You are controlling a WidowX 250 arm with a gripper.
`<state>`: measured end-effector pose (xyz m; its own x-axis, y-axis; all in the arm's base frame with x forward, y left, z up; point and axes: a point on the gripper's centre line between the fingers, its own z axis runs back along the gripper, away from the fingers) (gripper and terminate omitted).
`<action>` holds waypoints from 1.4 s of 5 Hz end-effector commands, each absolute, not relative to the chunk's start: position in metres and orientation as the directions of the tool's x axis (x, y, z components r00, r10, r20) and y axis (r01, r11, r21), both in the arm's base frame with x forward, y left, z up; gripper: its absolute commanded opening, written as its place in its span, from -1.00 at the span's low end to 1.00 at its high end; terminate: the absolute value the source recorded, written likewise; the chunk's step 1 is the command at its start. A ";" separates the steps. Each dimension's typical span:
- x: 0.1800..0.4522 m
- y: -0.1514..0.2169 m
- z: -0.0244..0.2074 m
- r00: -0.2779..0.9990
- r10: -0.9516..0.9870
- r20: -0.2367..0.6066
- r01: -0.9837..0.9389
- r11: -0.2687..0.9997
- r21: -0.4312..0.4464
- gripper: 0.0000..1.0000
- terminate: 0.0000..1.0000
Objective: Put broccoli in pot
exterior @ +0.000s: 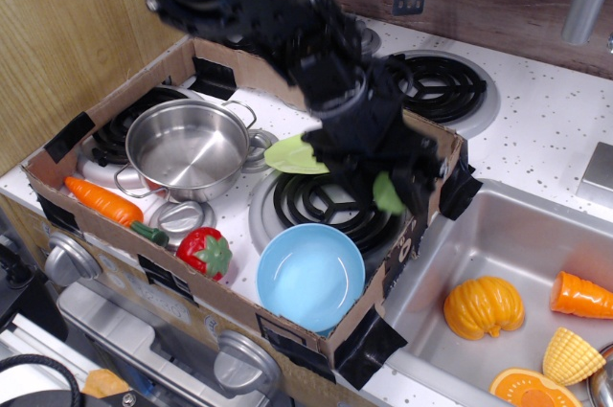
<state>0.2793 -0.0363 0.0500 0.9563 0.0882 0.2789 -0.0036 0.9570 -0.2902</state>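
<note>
The broccoli [388,193] is a small pale-green lump held between the black fingers of my gripper [395,189], which is shut on it. It hangs just above the right burner, near the right wall of the cardboard box. The arm is motion-blurred. The shiny steel pot [187,146] with wire loop handles stands empty on the left burner, well to the left of the gripper. My arm reaches in from the upper left and hides the back of the box.
A flat light-green plate [290,154] lies between pot and gripper. A blue bowl [311,278], a red strawberry [204,252] and a carrot [101,201] lie along the front inside the cardboard box [81,124]. The sink [536,235] at right holds orange toy food.
</note>
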 end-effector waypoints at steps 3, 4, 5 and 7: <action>0.238 0.053 0.120 0.961 0.043 0.272 -0.040 0.999 -0.018 -1.00 -1.00; 0.248 0.083 0.118 0.960 -0.026 0.279 0.011 0.998 0.054 -1.00 -1.00; 0.256 0.095 0.118 0.955 -0.061 0.289 0.036 0.995 0.091 -1.00 -1.00; 0.271 0.098 0.108 0.944 -0.097 0.317 0.000 0.956 0.294 -1.00 -1.00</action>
<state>0.2657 0.1031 0.0964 0.9521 -0.0905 0.2920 0.0063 0.9608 0.2772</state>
